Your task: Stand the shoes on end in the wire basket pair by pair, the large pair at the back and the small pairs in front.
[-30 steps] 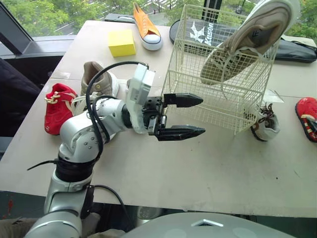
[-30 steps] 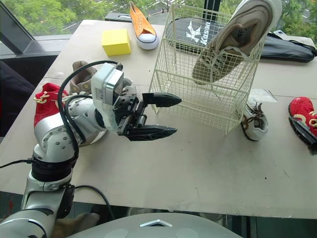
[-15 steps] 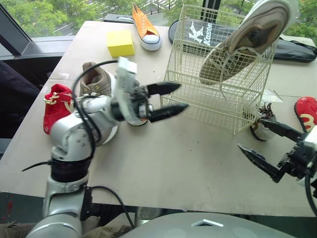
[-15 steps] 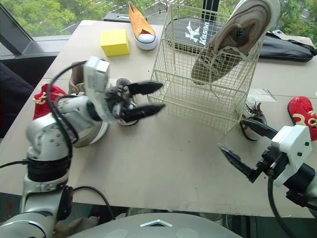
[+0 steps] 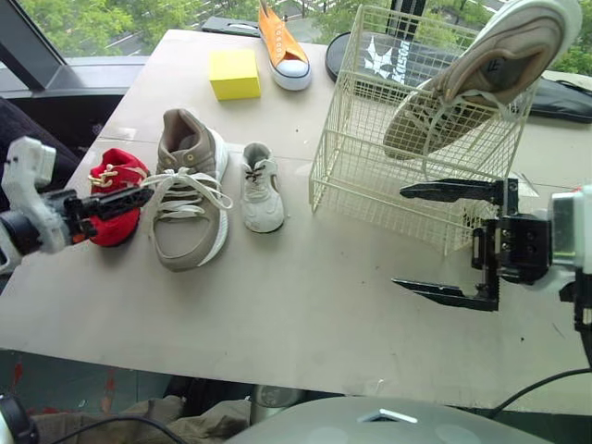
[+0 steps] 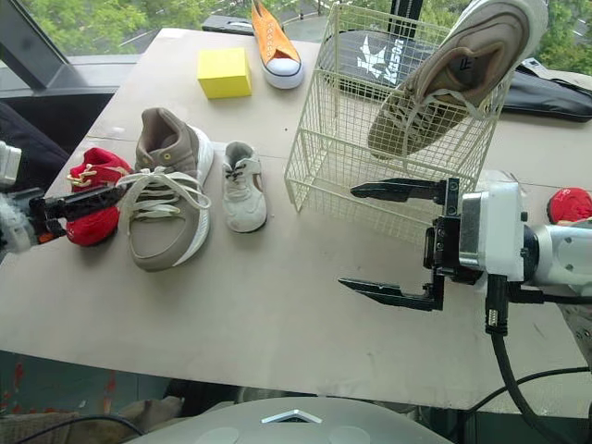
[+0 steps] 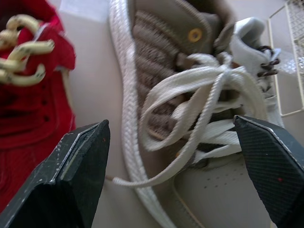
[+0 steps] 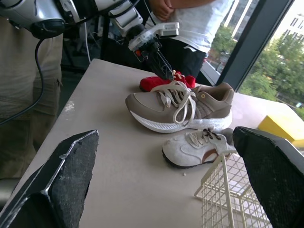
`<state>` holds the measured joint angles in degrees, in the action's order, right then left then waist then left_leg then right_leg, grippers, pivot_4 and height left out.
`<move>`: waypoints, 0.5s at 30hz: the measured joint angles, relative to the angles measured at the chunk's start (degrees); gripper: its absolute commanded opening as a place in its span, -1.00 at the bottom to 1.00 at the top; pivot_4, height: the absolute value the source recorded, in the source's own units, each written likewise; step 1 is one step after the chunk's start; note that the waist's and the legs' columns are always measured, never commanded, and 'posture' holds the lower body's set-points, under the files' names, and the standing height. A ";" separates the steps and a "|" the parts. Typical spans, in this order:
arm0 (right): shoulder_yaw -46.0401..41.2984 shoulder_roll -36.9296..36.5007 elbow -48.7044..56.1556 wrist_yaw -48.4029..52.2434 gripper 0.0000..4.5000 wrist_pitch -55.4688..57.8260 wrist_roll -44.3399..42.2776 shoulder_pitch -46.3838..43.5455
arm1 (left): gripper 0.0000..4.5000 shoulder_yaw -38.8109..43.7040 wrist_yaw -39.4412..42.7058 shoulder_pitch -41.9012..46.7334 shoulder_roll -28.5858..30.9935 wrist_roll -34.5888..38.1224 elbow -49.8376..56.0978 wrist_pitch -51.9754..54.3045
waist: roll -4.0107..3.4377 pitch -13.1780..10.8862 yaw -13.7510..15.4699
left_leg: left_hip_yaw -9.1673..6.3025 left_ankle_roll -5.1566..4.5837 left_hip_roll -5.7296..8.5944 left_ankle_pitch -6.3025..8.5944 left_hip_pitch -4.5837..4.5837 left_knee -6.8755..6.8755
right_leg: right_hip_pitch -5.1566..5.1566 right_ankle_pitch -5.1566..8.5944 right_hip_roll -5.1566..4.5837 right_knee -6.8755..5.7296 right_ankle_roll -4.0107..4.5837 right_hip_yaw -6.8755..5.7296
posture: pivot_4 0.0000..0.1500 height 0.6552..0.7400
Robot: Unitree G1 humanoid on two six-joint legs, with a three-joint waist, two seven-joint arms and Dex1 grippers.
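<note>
Wire basket (image 5: 356, 171) upper right, large tan shoe (image 5: 490, 65) tilted at its top, perhaps on the rim, second tan shoe (image 5: 190, 217), small white shoe (image 5: 260, 185), red shoe (image 5: 125, 168) at left, left gripper (image 7: 170, 121) released beside them, right gripper (image 5: 400, 238) spread wide.

This looks like a robot test room or lab in an office-type building, not a home: a plain bare worktop (image 5: 305, 305) stands beside dark-framed windows (image 8: 285, 42) with green trees (image 5: 83, 23) outside. Props lie spread on it, among them an orange shoe (image 5: 282, 42), a yellow block (image 5: 233, 74) and a black bag (image 6: 550, 92). A person (image 8: 190, 23) stands close by the worktop.
</note>
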<state>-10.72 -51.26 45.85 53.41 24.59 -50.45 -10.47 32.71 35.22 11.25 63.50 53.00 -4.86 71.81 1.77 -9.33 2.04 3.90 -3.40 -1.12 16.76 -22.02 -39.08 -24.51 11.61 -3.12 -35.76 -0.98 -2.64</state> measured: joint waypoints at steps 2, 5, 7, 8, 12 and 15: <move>1.03 0.14 -0.78 0.50 0.99 -0.07 0.41 -0.51 | 1.00 -4.11 0.04 6.09 -0.88 -1.98 -4.76 -0.04 | 0.06 0.03 0.53 | -0.03 0.07 0.00 0.01 -0.10 -0.01 | -0.08 -0.02 -0.09 -0.04 0.04 -0.15 | 1.00 1.00; 0.91 0.07 -0.86 0.45 0.99 0.17 0.53 -0.38 | 1.00 -10.63 2.04 12.77 -1.70 -5.05 -10.02 -0.42 | 0.12 0.07 0.35 | 0.00 -0.01 0.02 -0.04 -0.15 -0.02 | -0.05 -0.05 -0.15 -0.07 0.08 -0.16 | 1.00 1.00; 0.58 -0.11 -0.74 -0.17 0.99 0.60 0.23 0.01 | 1.00 -16.88 5.22 17.07 -2.51 -8.50 -14.07 -1.90 | 0.13 0.08 0.08 | 0.03 -0.04 0.02 -0.05 -0.16 -0.01 | -0.08 -0.06 -0.19 -0.07 0.09 -0.16 | 1.00 1.00; 0.58 -0.13 -0.68 -0.22 1.00 0.81 0.17 0.01 | 0.89 -17.95 5.86 17.62 -2.77 -9.11 -14.71 -2.21 | 0.13 0.08 -0.01 | 0.04 -0.04 0.01 -0.05 -0.17 0.00 | -0.11 -0.06 -0.19 -0.07 0.09 -0.16 | 1.00 1.00; -1.45 -1.49 1.26 -1.74 1.00 2.31 -1.01 1.15 | 0.24 -29.79 14.93 26.52 -4.52 -18.12 -24.58 -7.34 | -0.19 0.28 0.49 | 0.05 -0.10 0.10 -0.07 -0.19 0.00 | -0.13 -0.05 -0.36 -0.11 0.11 -0.25 | 1.00 1.00; -3.31 -2.37 2.09 -2.31 1.00 3.08 -1.84 3.19 | -0.22 -31.02 18.32 28.49 -5.69 -20.92 -28.48 -9.14 | -0.39 0.39 0.68 | 0.10 -0.13 0.16 -0.06 -0.29 -0.01 | -0.19 -0.05 -0.66 -0.10 0.10 -0.40 | 1.00 1.00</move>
<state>-14.02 -53.63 47.94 51.10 27.67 -52.29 -7.28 1.69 53.54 39.75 57.81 32.07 -33.35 62.67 1.38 -8.94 2.72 4.00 -3.53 -0.96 16.70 -22.31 -39.09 -24.70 11.56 -3.78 -35.86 -0.88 -3.04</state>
